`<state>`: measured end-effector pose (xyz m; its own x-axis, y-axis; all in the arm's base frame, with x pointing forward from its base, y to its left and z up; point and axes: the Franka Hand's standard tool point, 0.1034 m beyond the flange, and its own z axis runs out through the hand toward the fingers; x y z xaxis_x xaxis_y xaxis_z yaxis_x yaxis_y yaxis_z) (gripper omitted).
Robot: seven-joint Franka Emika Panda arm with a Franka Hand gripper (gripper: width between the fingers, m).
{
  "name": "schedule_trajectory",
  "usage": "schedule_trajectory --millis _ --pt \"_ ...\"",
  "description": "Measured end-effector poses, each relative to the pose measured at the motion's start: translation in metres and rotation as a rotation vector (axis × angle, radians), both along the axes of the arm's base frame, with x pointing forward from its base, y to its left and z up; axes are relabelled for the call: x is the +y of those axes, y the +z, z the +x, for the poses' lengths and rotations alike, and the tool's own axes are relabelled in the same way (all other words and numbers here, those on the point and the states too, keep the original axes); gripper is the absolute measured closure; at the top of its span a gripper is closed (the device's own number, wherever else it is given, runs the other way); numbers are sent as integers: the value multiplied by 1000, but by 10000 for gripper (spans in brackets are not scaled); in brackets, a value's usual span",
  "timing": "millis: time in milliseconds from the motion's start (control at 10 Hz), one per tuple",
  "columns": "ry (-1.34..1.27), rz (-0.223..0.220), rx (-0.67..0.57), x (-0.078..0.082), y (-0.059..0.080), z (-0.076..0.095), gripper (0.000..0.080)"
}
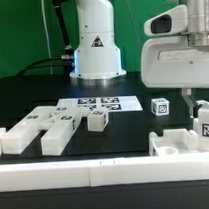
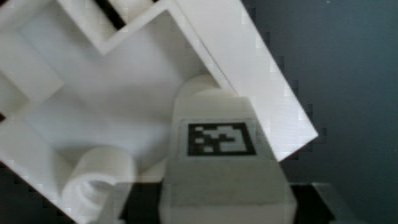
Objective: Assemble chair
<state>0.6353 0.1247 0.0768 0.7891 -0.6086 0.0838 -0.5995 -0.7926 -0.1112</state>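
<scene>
A green curtain [image 1: 16, 28] is hanging behind my bench, filling the whole back of the exterior view. My black table [image 1: 32, 92] is spreading out before it, catching even, soft light. The marker board [image 1: 102, 104] is lying flat mid-table. A long white rail [image 1: 57, 178] is running along the near edge.

White arm [image 1: 180, 56] at the exterior view's right, wrist downward, claw [image 1: 201, 111] low and tight on a tagged chair part [image 2: 219, 150].
</scene>
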Motion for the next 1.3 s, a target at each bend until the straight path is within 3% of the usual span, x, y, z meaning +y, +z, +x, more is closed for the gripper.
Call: schedule_trajectory --millis 700,1200,1300 --pt "-738 100 27 3 -1 -2 508" --pt "-771 110 31 3 -1 -2 508" --pt "-732 105 30 2 -1 -2 326"
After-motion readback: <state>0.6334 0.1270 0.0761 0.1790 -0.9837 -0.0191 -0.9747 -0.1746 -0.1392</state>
